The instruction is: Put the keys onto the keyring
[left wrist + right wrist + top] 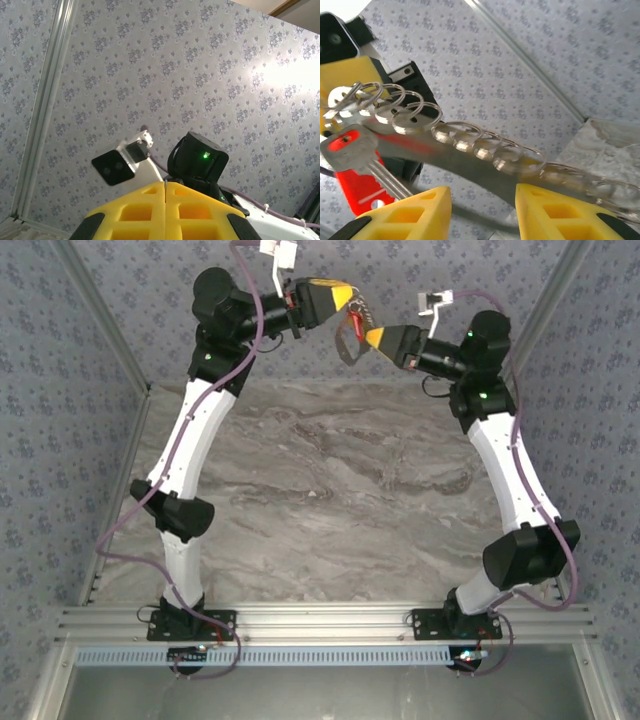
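Yellow-fingered left gripper (165,192) is pressed closed, apparently pinching the thin grey-beige flexible keyring (348,346) aloft near the far wall. The small red-headed metal key (354,146) dangles beside it. The right gripper (482,197) gapes around the strap; closing off-line could snag the chain of steel rings (465,137).

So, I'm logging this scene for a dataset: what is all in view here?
small silver key with red-marked head: one, silver and red, hanging by the left gripper's tip
red plastic piece: one, red, behind the key
grey-beige flexible keyring strap: one, between the grippers
silver metal split rings: several, chained along the strap
grey marbled tabletop: one, below the arms
left gripper: yellow, shut
right gripper: yellow, open
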`<state>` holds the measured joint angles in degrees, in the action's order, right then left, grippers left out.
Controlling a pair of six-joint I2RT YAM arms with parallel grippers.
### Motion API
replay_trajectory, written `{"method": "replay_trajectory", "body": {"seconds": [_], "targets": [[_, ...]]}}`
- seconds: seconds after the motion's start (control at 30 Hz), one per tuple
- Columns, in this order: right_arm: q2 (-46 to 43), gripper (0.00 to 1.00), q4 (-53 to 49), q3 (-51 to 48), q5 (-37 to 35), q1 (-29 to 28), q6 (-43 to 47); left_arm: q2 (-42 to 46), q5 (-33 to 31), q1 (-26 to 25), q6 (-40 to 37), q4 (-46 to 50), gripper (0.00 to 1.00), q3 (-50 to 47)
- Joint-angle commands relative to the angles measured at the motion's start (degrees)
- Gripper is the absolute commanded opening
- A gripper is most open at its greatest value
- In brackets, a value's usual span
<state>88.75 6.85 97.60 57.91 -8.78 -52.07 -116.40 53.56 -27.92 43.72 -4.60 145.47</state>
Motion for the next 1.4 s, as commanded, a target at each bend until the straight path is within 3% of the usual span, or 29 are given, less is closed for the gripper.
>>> {"method": "replay_trajectory", "body": {"seconds": [0.0, 0.2, 0.4, 0.53, 0.87, 1.37], "targets": [[-4.2, 0.39, 1.5, -0.5, 0.3, 2.9, -1.2, -1.0, 0.6, 0.6, 4.7, -7.8, 0.0, 2.1], [-5.0, 0.38, 9.5, 1.4, -4.8, 4.5, -6.9, -3.2, 0.7, 1.1, 9.0, -11.2, 0.0, 4.4], [-2.9, 0.38, 13.9, 5.9, -9.7, 0.4, -9.9, -3.9, 0.4, 1.1, 10.8, -12.5, 0.0, 5.2], [-0.2, 0.45, 14.7, 9.5, -12.0, -2.4, -10.2, -4.0, 0.2, 1.0, 11.3, -13.1, 0.0, 5.3], [6.6, 0.44, 15.2, 18.0, -12.5, -6.7, -11.5, -3.9, 0.2, 1.0, 11.7, -13.0, 0.0, 5.3], [8.1, 0.34, 14.2, 19.0, -11.6, -8.3, -10.9, -3.9, 0.6, 1.0, 11.4, -12.6, 0.0, 5.3]]}}
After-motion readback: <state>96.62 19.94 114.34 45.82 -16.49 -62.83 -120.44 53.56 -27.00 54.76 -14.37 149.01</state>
